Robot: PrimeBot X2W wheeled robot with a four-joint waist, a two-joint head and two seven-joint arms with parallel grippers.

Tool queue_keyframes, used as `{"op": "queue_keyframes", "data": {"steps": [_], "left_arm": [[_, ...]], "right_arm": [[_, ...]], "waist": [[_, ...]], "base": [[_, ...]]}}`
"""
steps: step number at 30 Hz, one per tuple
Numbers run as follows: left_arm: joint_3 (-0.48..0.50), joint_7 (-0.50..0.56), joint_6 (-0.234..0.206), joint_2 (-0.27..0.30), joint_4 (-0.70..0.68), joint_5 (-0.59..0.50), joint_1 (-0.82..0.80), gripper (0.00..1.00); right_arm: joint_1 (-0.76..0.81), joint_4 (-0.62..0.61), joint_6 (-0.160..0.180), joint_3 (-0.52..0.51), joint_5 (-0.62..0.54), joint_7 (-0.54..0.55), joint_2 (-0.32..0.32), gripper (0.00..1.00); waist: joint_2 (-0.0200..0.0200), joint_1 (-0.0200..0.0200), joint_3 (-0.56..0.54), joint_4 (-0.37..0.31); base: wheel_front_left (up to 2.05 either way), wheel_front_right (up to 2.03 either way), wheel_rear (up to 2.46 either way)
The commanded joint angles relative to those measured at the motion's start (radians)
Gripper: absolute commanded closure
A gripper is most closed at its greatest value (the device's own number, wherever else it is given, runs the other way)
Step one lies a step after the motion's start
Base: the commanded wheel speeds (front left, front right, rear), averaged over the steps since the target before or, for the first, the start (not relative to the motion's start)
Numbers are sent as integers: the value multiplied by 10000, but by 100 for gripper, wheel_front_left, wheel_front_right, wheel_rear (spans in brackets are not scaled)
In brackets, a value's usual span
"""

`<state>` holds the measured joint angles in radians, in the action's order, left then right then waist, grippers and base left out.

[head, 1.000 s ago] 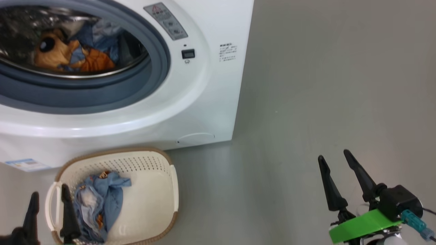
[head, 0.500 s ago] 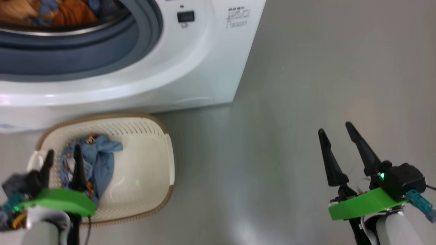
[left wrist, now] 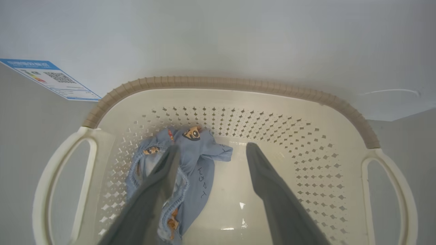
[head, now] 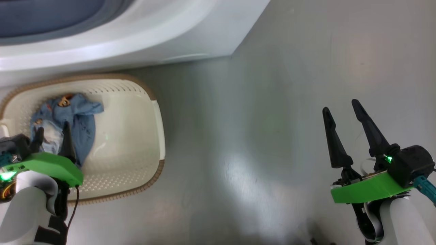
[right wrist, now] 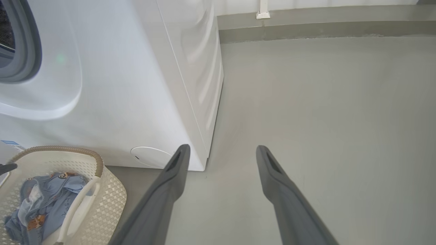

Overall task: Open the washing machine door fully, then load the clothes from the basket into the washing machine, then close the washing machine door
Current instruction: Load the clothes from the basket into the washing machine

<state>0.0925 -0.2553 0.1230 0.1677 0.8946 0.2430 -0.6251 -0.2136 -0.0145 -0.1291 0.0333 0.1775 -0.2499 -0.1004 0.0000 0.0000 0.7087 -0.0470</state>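
While head view looked down, your left gripper (head: 52, 134) hung over basket (head: 160, 112), fingers spread, clothes (head: 81, 115) just beneath, at basket's left end. Left wrist view: garment lay under finger at view's left, long axis along fingers. Right wrist view: your right gripper (right wrist: 223, 148) spread, empty, well apart over floor (right wrist: 323, 102); left arm nearer.

- The washing machine (head: 143, 34), white and boxy with a grey-blue gasket, stood at the far left.
- The basket (head: 133, 143), cream perforated plastic with a brown rim, sat upright just in front of it.
- The clothes (head: 80, 119), crumpled light-blue bear-print fabric, lay in the basket's left part.
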Motion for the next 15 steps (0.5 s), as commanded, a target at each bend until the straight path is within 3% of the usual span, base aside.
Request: {"op": "queue_keyframes", "data": {"steps": [1,6,15], "left_arm": [[208,-57,25,501,169,4,-28,0],[69,-59,9,611,1256,-58,-655,0],[90,-63,-118,739,1973,-24,-1434,0]], "right_arm": [[28,-272,-16,217,-114,-119,-55,0],[-115,-336,-16,273,-154,-119,-45,0],[-248,-453,-16,224,-176,-119,39,0]], "waist": [[0,0,571,28],[0,0,1039,-13],[0,0,1825,-113]], "base": [[0,0,0],[0,0,0],[0,0,0]]}}
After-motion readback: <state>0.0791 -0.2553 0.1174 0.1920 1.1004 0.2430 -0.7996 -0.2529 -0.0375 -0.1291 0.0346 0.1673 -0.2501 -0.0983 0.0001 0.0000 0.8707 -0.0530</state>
